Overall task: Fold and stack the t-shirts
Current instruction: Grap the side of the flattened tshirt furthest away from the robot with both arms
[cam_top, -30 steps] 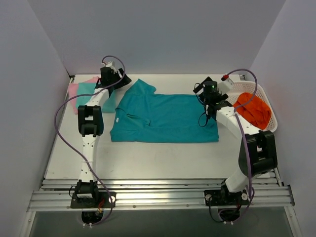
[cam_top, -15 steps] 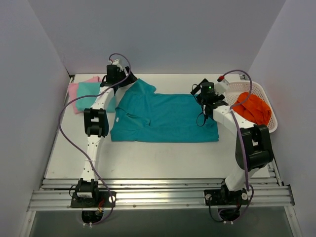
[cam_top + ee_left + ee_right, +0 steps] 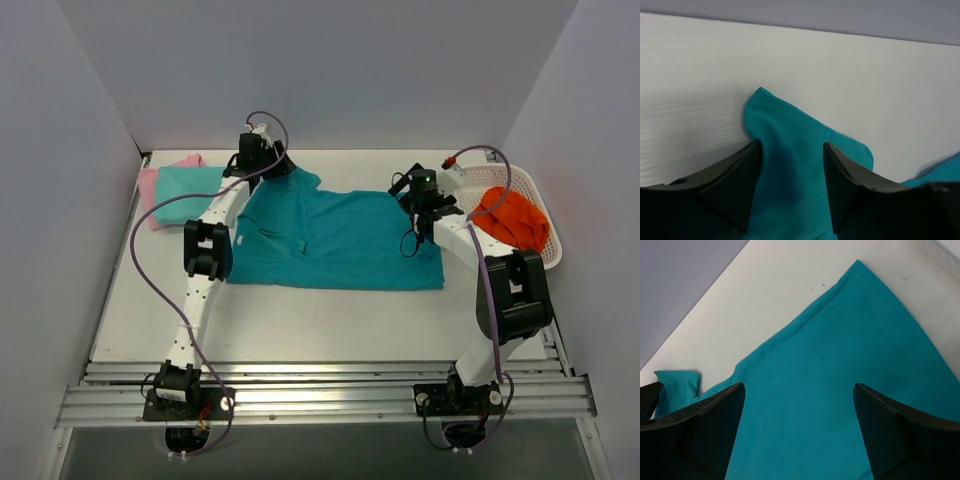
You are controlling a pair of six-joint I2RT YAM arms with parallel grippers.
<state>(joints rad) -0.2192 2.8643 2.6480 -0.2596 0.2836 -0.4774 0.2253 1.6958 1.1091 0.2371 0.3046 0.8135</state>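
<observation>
Done: folded aqua-mint cloth tee atop pink cloth tee, upper left of top view. Deep teal short-sleeved cloth t-shirt flat mid-frame on white bench, not folded yet. Left claw open astride its sleeve; right claw open over shirt's upper-right corner.

At the middle of the table, a spread t-shirt. Left of it, two folded t-shirts, one upon the other. Right of it, a basket with a crumpled garment inside.
</observation>
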